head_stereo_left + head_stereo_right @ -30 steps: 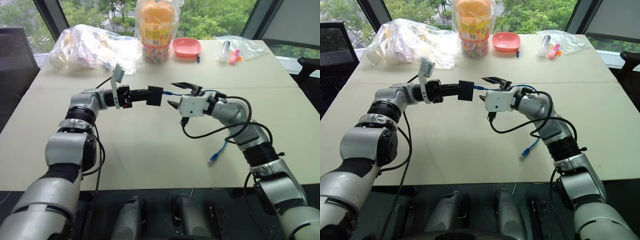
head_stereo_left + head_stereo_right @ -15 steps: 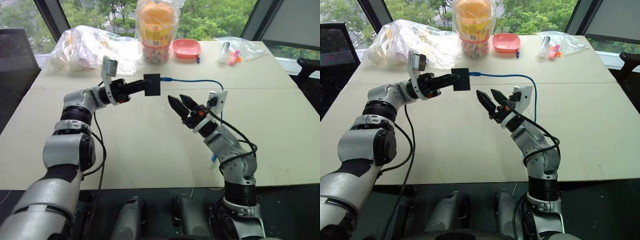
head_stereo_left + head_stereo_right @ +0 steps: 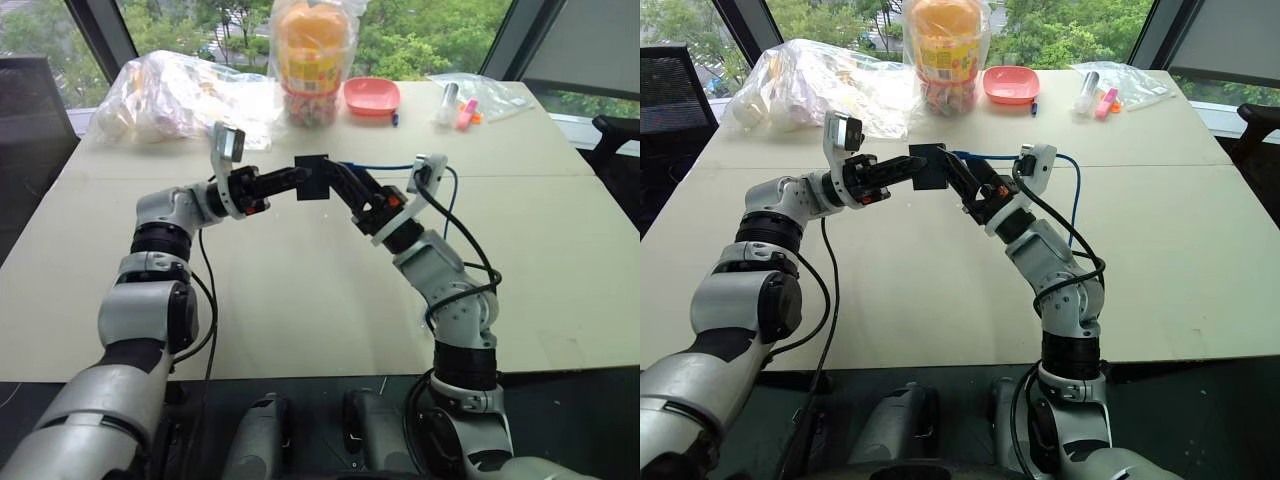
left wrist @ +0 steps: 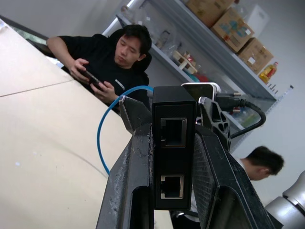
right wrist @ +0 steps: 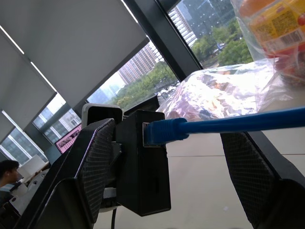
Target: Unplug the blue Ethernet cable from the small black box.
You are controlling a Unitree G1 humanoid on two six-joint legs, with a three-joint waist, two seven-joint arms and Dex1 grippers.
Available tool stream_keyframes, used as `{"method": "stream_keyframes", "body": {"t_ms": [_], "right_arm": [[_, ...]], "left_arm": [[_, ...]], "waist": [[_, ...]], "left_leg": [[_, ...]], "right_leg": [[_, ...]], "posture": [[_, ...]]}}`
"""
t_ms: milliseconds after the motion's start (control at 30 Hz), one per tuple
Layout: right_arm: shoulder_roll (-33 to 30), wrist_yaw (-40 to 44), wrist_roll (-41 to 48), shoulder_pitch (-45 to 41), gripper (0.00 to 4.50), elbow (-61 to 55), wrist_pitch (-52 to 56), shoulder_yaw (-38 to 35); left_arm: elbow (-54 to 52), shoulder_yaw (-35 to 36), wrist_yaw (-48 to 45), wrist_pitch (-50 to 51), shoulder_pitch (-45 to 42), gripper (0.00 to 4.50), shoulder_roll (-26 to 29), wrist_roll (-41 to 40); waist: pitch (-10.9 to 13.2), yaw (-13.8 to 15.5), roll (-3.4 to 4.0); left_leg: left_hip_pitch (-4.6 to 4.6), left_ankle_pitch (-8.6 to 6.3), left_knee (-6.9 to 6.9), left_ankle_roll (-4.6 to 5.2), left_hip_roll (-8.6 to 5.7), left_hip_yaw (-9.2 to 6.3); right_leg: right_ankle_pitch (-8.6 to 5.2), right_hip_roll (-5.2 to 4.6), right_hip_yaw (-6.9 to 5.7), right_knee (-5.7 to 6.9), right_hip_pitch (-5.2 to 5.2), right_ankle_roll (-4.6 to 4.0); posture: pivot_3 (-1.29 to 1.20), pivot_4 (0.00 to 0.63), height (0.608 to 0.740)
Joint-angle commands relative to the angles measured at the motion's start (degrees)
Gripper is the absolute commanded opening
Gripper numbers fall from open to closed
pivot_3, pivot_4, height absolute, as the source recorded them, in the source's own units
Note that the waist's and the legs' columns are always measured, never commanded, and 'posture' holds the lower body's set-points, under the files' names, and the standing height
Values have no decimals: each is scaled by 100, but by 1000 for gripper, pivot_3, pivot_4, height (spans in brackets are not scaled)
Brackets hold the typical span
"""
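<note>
Cable (image 5: 228,123): blue, plug seated in the box (image 5: 143,162), mid-air above the table (image 3: 300,300).
Left gripper (image 4: 174,143): clamped on the box.
Right gripper (image 5: 167,157): wide, straddling the plug, gripping nothing.
Risk: closing on cord instead of plug likely strains it; latch unpressed, box could slip free.

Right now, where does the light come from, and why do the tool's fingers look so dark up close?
Left eye view: daylight comes through the windows behind the table, lighting it evenly. Right wrist view: the bright window sits behind, so the right tool's fingers and the small black box show as dark shapes, while the blue Ethernet cable stands out.
</note>
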Motion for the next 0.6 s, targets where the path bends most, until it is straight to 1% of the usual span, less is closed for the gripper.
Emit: {"method": "stream_keyframes", "body": {"t_ms": [33, 400, 600], "right_arm": [[82, 6, 195, -106, 3586, -63, -92, 11], [159, 34, 452, 22, 3586, -103, -80, 59], [164, 34, 508, 56, 3586, -56, -114, 40]], "left_arm": [[-229, 16, -13, 40, -46, 472, 35, -145], [-213, 145, 83, 94, -39, 472, 22, -260], [-236, 98, 60, 128, -33, 472, 67, -315]], "waist": [[0, 0, 0], [0, 2, 0], [0, 1, 0]], "left_leg": [[0, 0, 0, 0, 0, 0], [0, 0, 0, 0, 0, 0], [0, 0, 0, 0, 0, -1]], "right_leg": [[0, 0, 0, 1, 0, 0], [0, -1, 0, 2, 0, 0], [0, -1, 0, 3, -1, 0]], "posture": [[0, 150, 740], [0, 150, 740], [0, 150, 740]]}}
